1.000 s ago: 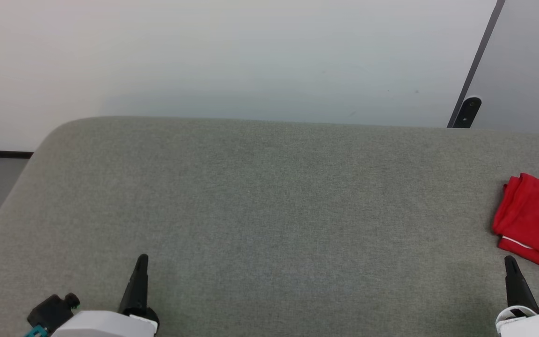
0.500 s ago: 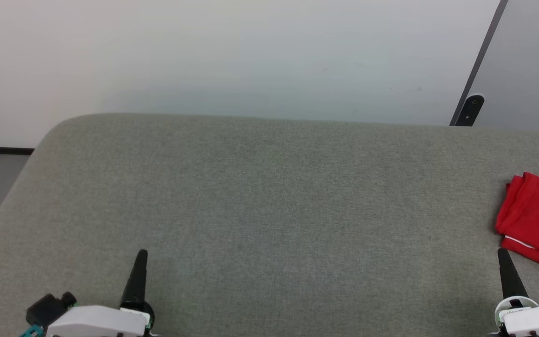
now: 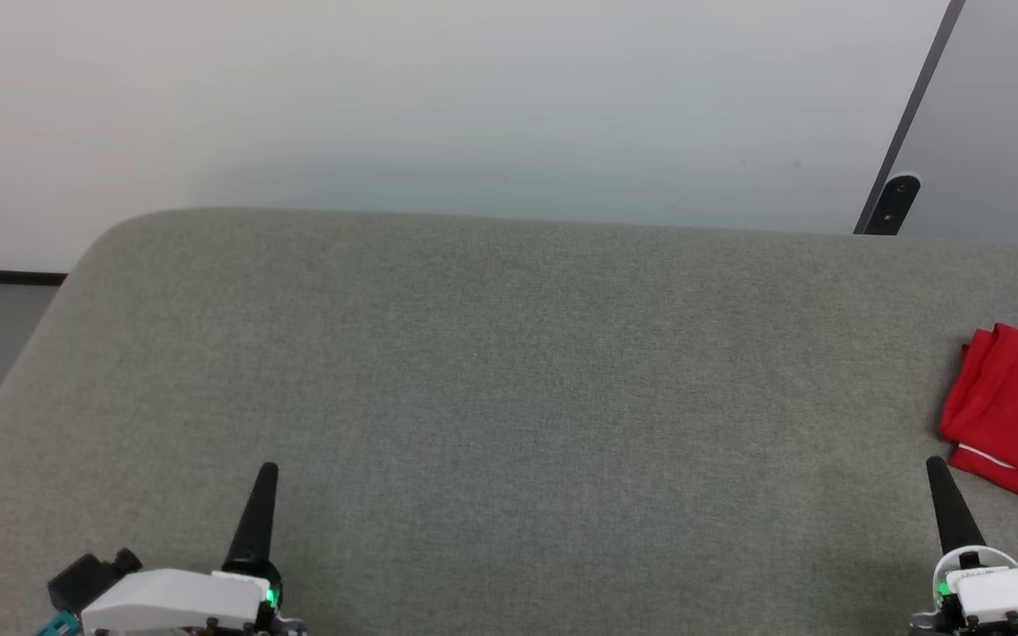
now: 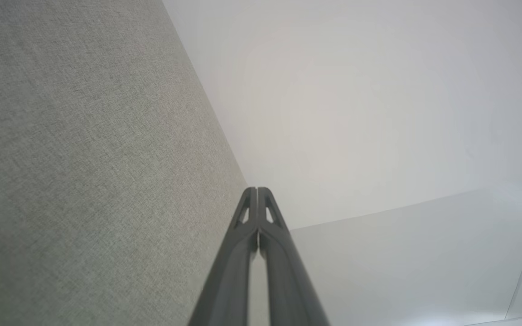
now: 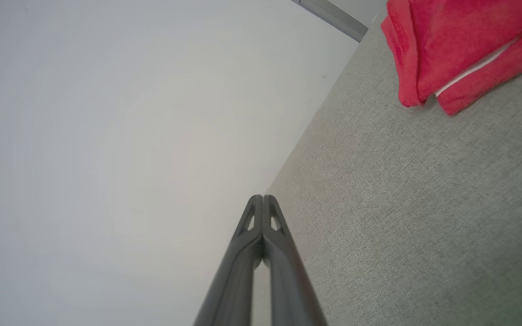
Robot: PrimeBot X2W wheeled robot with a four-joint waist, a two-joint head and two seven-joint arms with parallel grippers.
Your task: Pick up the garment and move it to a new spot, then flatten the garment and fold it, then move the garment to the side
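Garment, folded red white-trimmed cloth, lies aside on grey fabric surface, seemingly finished, so left gripper and right gripper rest pressed together, empty.

The grey fabric surface carries a folded red garment at right.

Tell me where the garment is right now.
In the head view the red garment lies folded at the far right edge of the grey upholstered surface, partly cut off by the frame, just up and right of the right gripper, jaws shut.
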